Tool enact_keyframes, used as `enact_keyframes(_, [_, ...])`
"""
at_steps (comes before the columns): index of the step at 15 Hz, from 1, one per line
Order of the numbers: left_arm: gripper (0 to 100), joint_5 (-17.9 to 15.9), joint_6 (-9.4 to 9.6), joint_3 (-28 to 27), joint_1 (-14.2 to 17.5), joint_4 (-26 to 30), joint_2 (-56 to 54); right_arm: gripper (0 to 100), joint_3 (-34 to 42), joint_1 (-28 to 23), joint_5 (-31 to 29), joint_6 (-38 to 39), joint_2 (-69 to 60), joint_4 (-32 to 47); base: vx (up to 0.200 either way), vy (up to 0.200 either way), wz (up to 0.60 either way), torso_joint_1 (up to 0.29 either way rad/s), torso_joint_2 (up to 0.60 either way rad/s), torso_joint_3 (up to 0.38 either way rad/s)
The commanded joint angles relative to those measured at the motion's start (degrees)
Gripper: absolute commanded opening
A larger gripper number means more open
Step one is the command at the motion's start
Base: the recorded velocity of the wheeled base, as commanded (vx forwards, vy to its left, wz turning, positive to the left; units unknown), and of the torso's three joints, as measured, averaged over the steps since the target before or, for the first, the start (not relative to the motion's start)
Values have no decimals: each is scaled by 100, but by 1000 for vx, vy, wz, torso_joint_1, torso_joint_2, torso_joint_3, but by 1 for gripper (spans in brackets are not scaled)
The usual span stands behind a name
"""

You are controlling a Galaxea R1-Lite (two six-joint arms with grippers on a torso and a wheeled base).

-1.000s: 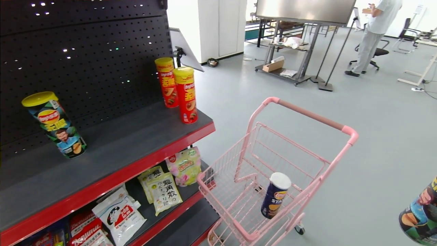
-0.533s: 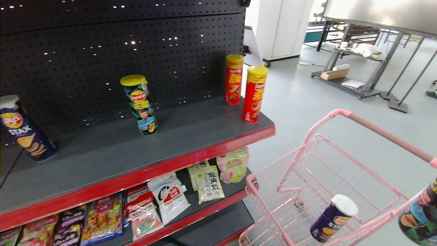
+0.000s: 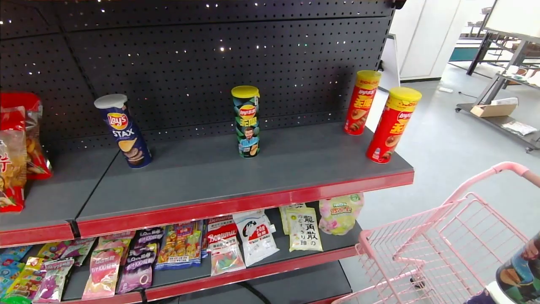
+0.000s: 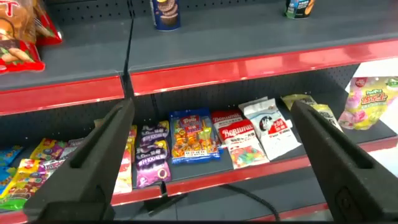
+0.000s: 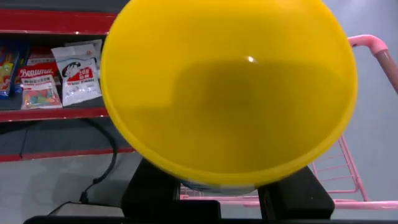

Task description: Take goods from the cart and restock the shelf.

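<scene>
Head view: the shelf already carries four upright cans: a blue can to the left, a green can in the middle, and two red cans at the right end. Red bags stand further left. The held can hangs at the near right, over the cart, not yet shelved. The cart's basket holds what looks like one more white-lidded can, so restocking seems well along but not finished. Snack packets fill the lower shelf.

Left wrist view: the left gripper faces the lower shelf's packets, its fingers spread wide with nothing between them.

Right wrist view: the right gripper pinches the held can just under its yellow lid, the black fingers pressed on either side. The cart's pink frame lies to the right, beyond it.
</scene>
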Motion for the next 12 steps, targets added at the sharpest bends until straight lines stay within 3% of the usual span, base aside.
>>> enact_keyframes(1, [100, 3, 2, 0, 0, -1, 7, 0, 179, 62, 96, -13, -408, -96, 0, 0, 0, 0, 0, 0])
enact_keyframes(4, [100, 3, 2, 0, 0, -1, 7, 0, 812, 132, 702, -303, -1261, -544, 0, 0, 0, 0, 0, 0])
enact_keyframes(5, [100, 3, 2, 0, 0, -1, 7, 0, 917, 132, 817, -338, -1419, -562, 200, 0, 0, -2, 2, -7])
enact_keyframes(10, [100, 3, 2, 0, 0, -1, 7, 0, 944, 132, 817, -338, -1436, -571, 200, 0, 0, -4, -2, 0])
enact_keyframes(12, [100, 3, 2, 0, 0, -1, 7, 0, 953, 123, 817, -338, -1428, -571, 0, 0, 0, 0, 0, 0])
